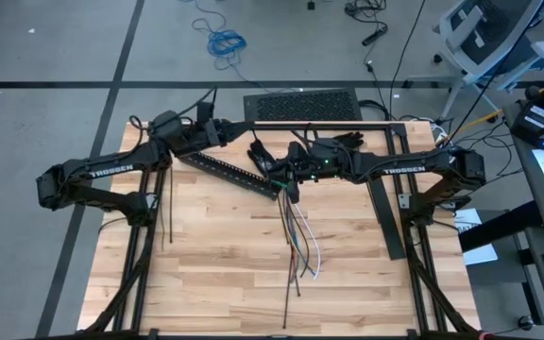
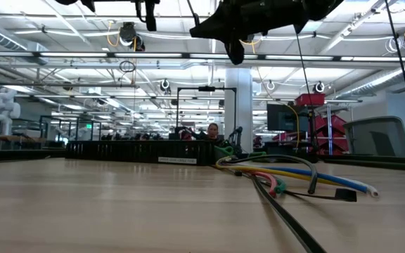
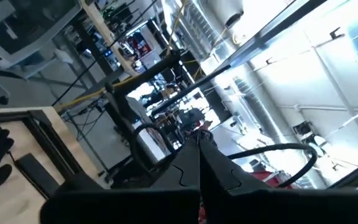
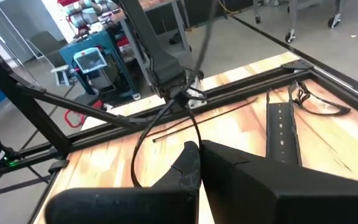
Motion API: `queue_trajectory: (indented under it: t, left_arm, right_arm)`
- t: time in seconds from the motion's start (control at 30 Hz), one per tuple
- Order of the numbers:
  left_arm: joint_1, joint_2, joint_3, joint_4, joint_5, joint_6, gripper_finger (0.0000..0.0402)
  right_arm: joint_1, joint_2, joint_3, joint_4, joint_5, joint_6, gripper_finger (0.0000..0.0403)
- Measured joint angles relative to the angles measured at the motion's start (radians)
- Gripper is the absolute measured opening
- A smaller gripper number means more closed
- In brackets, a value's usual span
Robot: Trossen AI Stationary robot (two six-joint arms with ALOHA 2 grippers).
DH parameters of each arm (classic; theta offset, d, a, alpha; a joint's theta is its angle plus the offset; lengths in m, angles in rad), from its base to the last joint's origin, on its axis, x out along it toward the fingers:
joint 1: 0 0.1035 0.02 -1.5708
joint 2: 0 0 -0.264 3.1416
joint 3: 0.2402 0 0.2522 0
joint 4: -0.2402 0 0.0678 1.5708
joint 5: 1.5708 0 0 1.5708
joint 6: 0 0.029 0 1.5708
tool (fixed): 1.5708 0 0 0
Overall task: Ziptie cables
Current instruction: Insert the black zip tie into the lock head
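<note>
Near the middle of the wooden table [image 1: 215,255], the cables [image 1: 300,247] lie loose in a fanned bundle of white, red, green, orange and blue wires, their far ends reaching up under the right arm. 1 thin dark ziptie [image 1: 289,260] lies along the bundle, and more zipties [image 1: 165,212] rest by the table's left edge. A black slotted rail [image 1: 227,172] lies slanted just left of the bundle's top. The right pincer [image 1: 289,189] hangs above the cables' upper end, its fingers pressed together on a looped ziptie. The left pincer [image 1: 217,127] is raised over the table's far left part, likewise fully closed on this ziptie; its wrist view looks out into the room
</note>
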Motion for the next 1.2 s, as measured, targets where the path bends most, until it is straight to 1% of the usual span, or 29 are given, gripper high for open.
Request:
queue_trajectory:
  t: [0.23,0.5,0.6,0.8,0.93,1.07,1.2]
  left_arm:
    - [0.036,-0.019,0.000,0.054,0.000,-0.002,0.0000]
    - [0.077,-0.066,0.003,0.046,0.000,0.021,0.0000]
    - [0.075,-0.068,0.003,0.047,0.003,0.019,0.0000]
    - [0.030,-0.040,0.006,0.001,0.010,0.038,0.0005]
    - [0.018,-0.033,0.006,0.009,0.010,0.077,0.0035]
    - [0.018,-0.033,0.006,0.004,0.029,0.070,0.0082]
    - [-0.005,-0.033,0.006,0.003,0.058,0.071,0.0131]
  right_arm:
    - [0.000,0.003,0.000,-0.017,0.000,0.015,0.0000]
    - [-0.001,0.001,0.002,-0.010,0.010,0.018,0.0000]
    - [-0.001,0.001,0.001,0.013,0.009,0.019,0.0000]
    - [0.001,0.004,-0.002,0.007,0.002,0.029,0.0000]
    - [0.001,0.004,-0.002,0.007,0.003,0.036,0.0000]
    - [0.000,0.004,-0.002,0.007,0.003,0.049,0.0004]
    - [0.000,0.004,-0.002,-0.041,0.011,0.063,0.0022]
